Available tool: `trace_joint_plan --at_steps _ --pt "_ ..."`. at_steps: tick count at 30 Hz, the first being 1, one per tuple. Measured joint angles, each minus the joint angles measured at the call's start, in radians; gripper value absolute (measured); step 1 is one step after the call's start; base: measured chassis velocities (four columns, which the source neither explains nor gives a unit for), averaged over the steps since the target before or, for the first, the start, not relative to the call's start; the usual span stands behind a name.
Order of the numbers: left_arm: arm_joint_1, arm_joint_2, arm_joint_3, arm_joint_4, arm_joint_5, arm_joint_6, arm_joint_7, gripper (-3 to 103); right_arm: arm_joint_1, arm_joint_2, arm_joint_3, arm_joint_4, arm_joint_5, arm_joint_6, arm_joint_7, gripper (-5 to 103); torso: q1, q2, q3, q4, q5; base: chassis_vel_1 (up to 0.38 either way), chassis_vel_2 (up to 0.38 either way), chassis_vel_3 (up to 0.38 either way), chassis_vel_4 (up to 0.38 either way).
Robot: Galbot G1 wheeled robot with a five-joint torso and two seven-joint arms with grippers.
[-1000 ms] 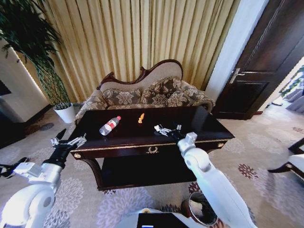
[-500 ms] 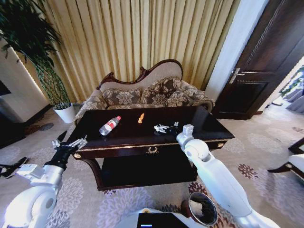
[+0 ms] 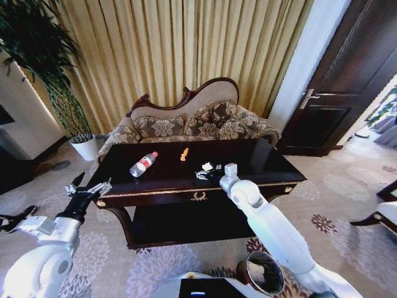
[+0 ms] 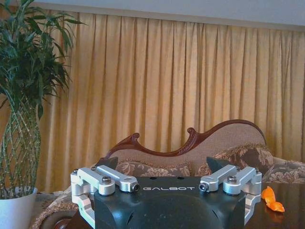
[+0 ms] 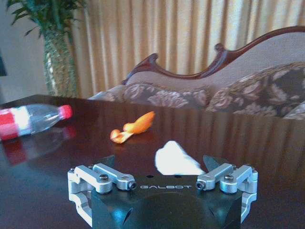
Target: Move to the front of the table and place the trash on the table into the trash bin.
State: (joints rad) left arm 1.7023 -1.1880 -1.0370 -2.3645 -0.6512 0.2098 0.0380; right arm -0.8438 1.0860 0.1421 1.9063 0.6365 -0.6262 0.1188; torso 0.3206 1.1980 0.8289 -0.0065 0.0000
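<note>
The dark glossy table (image 3: 260,162) stands in front of me. On it lie a clear bottle (image 3: 143,164) with a red cap, a small orange piece (image 3: 183,154) and a crumpled white scrap (image 3: 208,166). My right gripper (image 3: 203,174) hovers low over the table, open, with the white scrap (image 5: 174,160) just ahead between its fingers (image 5: 110,160). The right wrist view also shows the bottle (image 5: 28,121) and the orange piece (image 5: 134,128) farther off. My left gripper (image 3: 87,188) is open at the table's left front corner, holding nothing. The trash bin (image 3: 263,273) stands on the carpet at my lower right.
A patterned sofa (image 3: 186,124) sits right behind the table, before gold curtains. A potted plant (image 3: 84,146) stands at the left and a dark door (image 3: 335,105) at the right. The left wrist view shows the sofa's back (image 4: 190,143) and the orange piece (image 4: 271,200).
My right arm has swung leftward over the table, bringing its gripper up to the white scrap. The left arm has barely shifted.
</note>
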Motion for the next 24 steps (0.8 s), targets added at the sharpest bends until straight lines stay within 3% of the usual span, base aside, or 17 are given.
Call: trace_joint_plan --at_steps 8,24 --pt "-0.009 -0.002 0.026 0.003 0.008 -0.001 0.0 100 -0.007 -0.025 0.048 0.02 0.021 0.006 0.0 100 0.0 0.0 0.0 -0.0003 0.0001 0.0 0.0 0.0 0.0" --pt "-0.007 -0.016 0.025 0.004 0.015 -0.002 0.0 100 0.093 -0.003 -0.05 -0.115 0.035 -0.027 0.0 100 0.0 0.0 0.0 0.0 0.0 0.0 0.0 0.0 0.0"
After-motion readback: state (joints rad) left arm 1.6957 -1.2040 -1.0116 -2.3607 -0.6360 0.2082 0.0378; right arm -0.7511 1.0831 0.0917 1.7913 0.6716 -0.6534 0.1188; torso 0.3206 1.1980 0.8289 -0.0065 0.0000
